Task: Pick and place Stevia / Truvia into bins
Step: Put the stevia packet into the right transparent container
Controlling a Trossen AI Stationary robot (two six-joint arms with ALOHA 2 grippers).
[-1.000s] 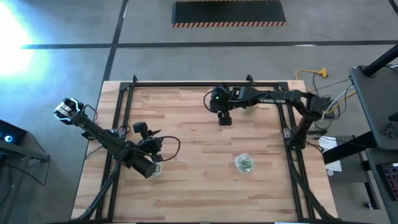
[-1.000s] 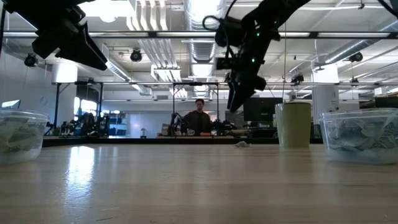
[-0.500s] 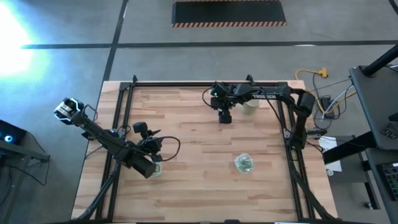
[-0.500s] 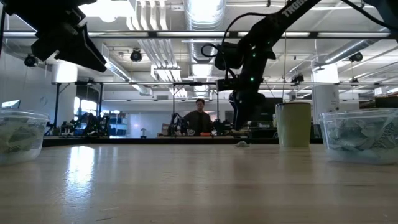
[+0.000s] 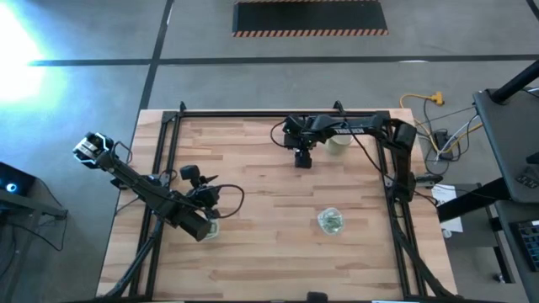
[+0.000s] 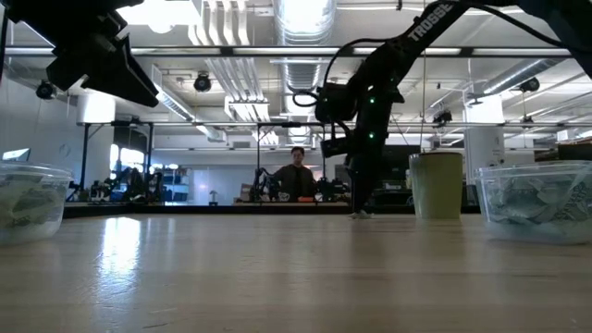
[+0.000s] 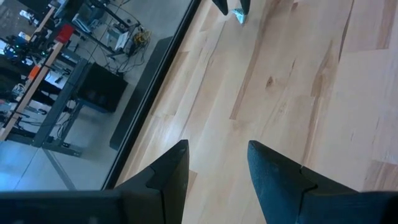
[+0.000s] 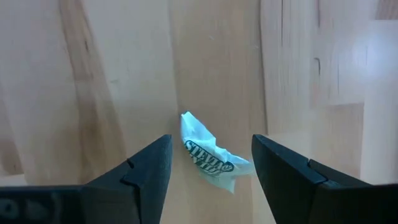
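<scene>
One crumpled green-and-white Stevia sachet (image 8: 208,158) lies flat on the wood near the table's far edge. My right gripper (image 8: 211,144) is open and points down over it, one finger on each side, not touching. In the low view the right gripper (image 6: 360,205) reaches almost to the table, with the sachet (image 6: 361,215) at its tips. Two clear tubs hold sachets: one (image 5: 330,220) right of centre and one (image 5: 211,230) at the near left. My left gripper (image 5: 204,227) hangs open above the near-left tub.
A beige round cup (image 5: 339,143) stands just right of my right gripper, near the far edge. A black frame (image 5: 253,114) runs around the table. In the low view, the tubs (image 6: 28,199) (image 6: 541,199) and the cup (image 6: 437,185) stand apart, and a person (image 6: 296,176) sits far behind.
My right gripper has come down from well above the table to just over the sachet. It has also turned from a slant to pointing straight down. The sachet has stayed where it was.
</scene>
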